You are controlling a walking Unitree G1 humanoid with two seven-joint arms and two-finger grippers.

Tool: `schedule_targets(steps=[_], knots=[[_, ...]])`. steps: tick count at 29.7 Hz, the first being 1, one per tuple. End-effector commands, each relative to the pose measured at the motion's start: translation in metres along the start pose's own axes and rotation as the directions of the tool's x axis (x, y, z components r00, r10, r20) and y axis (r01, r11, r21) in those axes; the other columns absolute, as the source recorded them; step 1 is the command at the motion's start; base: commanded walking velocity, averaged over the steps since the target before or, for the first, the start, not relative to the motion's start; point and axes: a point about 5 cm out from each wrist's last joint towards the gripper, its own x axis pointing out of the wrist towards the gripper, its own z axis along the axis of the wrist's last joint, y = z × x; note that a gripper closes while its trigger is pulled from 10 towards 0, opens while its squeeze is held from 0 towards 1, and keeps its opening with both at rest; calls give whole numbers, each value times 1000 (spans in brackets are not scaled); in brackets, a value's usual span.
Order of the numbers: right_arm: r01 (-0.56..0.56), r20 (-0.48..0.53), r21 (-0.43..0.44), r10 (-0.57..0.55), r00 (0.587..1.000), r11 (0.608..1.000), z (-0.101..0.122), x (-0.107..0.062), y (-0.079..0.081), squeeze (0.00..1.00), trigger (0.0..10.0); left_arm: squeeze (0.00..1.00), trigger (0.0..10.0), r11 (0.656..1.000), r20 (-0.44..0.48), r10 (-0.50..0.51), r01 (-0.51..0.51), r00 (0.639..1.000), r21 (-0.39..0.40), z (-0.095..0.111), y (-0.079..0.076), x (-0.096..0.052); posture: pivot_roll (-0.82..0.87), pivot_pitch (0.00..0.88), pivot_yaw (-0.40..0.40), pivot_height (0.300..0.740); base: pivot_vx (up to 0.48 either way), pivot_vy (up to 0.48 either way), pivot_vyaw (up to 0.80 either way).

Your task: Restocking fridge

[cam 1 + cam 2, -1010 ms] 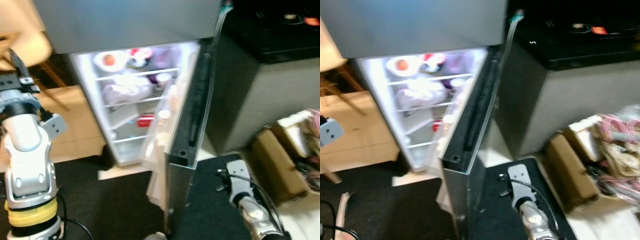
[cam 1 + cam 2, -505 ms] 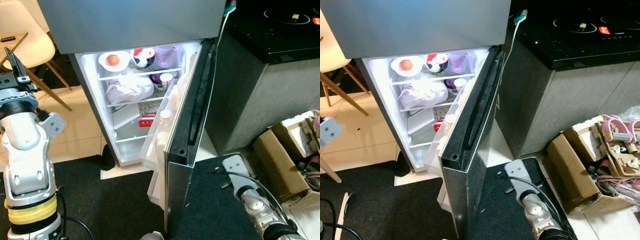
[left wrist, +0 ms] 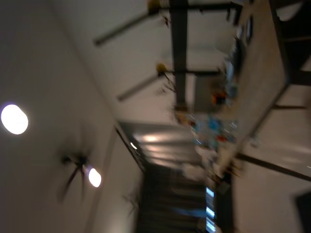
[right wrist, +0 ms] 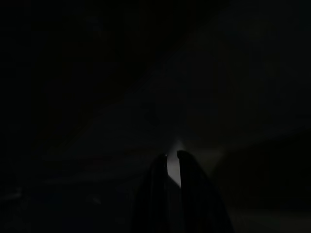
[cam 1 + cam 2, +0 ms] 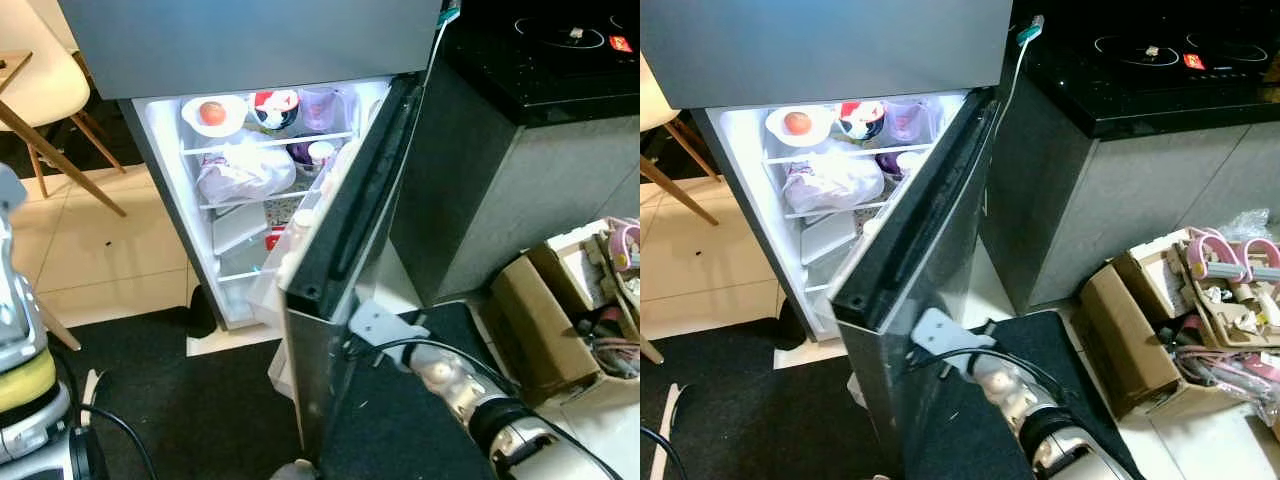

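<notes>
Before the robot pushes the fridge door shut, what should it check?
1. Fridge door partly open, light on: ok.
2. Right end effector at the door's outer face: ok; contact: cannot tell.
3. Its fingers nearly together, holding nothing: ok.
4. Door-bin bottles inside the door: ok.
5. White bag on its shelf, behind the door's path: cannot tell.
6. Cardboard box away from the door: ok.

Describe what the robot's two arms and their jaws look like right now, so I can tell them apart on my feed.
The right arm is silver with a black ribbed joint ring, a loose black cable looped over it and a flat grey plate at the wrist. Its two long black fingers show in the dark right wrist view. The left arm is silver with a yellow band, a black ring and a black cable below.
</notes>
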Motion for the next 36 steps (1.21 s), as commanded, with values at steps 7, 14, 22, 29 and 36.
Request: schedule_targets(steps=[7,14,22,29,36], knots=[[-161,308,-161,205,929,974,122,17,50,0,10000,0,10000,1000,156,15,-13,988,-13,34,-1,23,129,74,-22,740,0,0,0],[-282,659,92,154,736,955,204,-6,63,0,10000,0,10000,1000,165,-5,6,986,-7,41,-6,23,138,82,-16,740,0,0,0],[-63,431,260,-57,901,964,118,10,12,0,10000,0,10000,996,129,-70,77,989,-45,34,-23,13,114,88,-10,740,0,0,0],[35,275,309,-124,953,951,58,4,-2,0,10000,0,10000,988,67,-143,146,987,-55,21,-38,-9,102,100,-9,740,0,0,0],[19,322,307,-122,939,952,62,1,-7,0,10000,0,10000,990,-82,-137,136,987,-18,-8,-36,-22,96,113,-20,740,0,0,0]])
